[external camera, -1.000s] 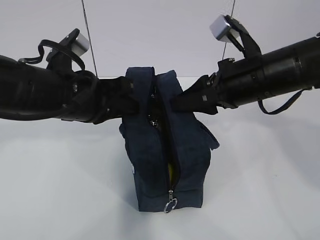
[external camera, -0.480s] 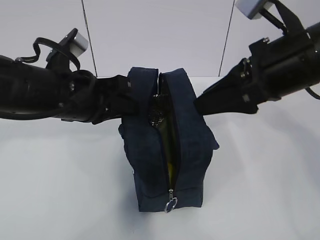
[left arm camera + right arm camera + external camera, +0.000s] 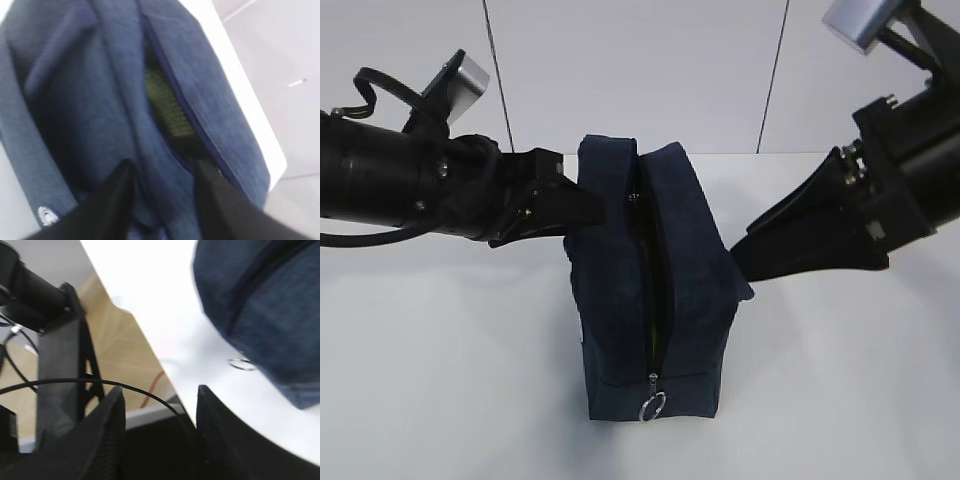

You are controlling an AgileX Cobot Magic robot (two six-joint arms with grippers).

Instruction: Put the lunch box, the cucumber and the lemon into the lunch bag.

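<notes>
On white table (image 3: pixel 440 380): lunch bag (image 3: pixel 655 300) between left end effector (image 3: pixel 582 205) and right end effector (image 3: pixel 745 255), both parted, empty.

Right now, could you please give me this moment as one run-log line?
bag: upright on table, zipper partly open | left gripper: open, at bag | right gripper: open, clear of bag, empty
</notes>
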